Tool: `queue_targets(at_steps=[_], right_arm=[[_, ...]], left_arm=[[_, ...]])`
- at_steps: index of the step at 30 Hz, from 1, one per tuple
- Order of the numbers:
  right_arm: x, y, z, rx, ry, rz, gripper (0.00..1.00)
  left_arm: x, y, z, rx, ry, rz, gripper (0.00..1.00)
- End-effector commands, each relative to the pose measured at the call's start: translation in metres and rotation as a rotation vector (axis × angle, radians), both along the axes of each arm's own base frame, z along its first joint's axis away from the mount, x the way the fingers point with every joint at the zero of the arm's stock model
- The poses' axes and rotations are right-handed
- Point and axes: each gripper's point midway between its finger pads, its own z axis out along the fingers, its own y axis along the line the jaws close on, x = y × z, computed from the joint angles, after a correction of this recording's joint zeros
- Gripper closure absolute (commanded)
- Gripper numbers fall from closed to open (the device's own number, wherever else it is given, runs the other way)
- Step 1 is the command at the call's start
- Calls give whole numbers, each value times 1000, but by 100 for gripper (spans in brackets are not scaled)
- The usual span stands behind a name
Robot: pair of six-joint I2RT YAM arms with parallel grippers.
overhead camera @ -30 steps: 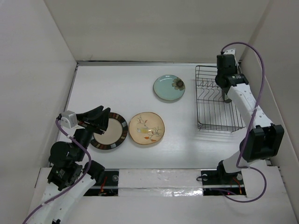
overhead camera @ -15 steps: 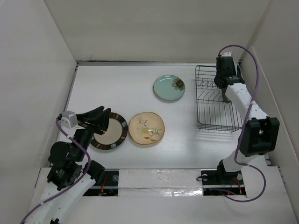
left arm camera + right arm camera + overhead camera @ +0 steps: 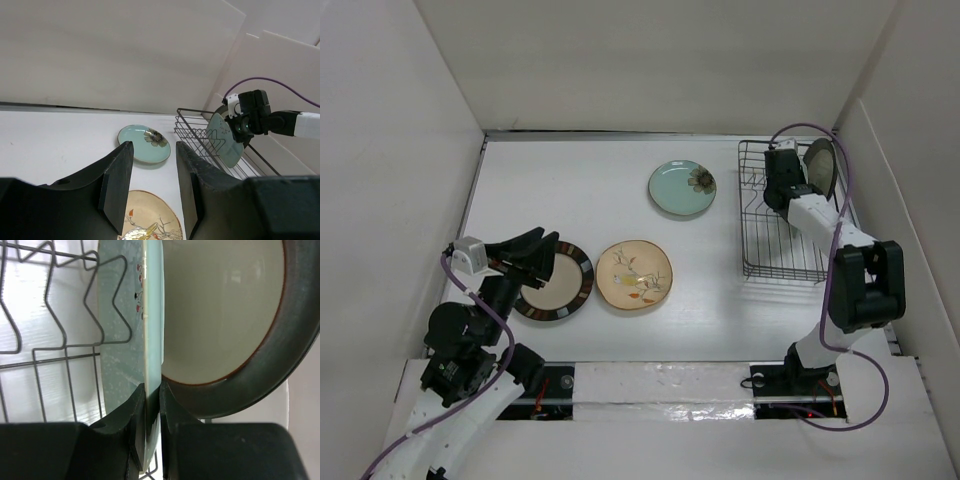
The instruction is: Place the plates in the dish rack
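White-walled tabletop (image 3: 570, 190): the left gripper (image 3: 538, 243), jaws spread and empty, hangs over the striped-rim plate (image 3: 565, 290). The floral plate (image 3: 634, 274) and teal plate (image 3: 683, 187) lie flat further right. In the dish rack (image 3: 785, 240), the right gripper (image 3: 151, 400) pinches the upright pale-green plate (image 3: 120, 340) (its wrist view shows the cream face of the brown-rimmed plate (image 3: 225, 315) beside it). Five plates, one rack.

Dish rack (image 3: 778, 238) at right, two plates (image 3: 817, 165) upright inside, three plates (image 3: 633, 274) flat leftward

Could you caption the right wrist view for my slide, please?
Right tool pinches pale-green plate upright by dish rack wires, beside brown-rimmed plate.
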Motion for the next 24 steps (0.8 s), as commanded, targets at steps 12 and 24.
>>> queue_targets(at_steps=[12,24], right_arm=[[24,4,11,290,-450,-135,94],[53,-9,56,139,-478,-134,93]], left_arm=[[4,-3,7,-5,-12,1,64],[12,-6,0,14,19,9,63]])
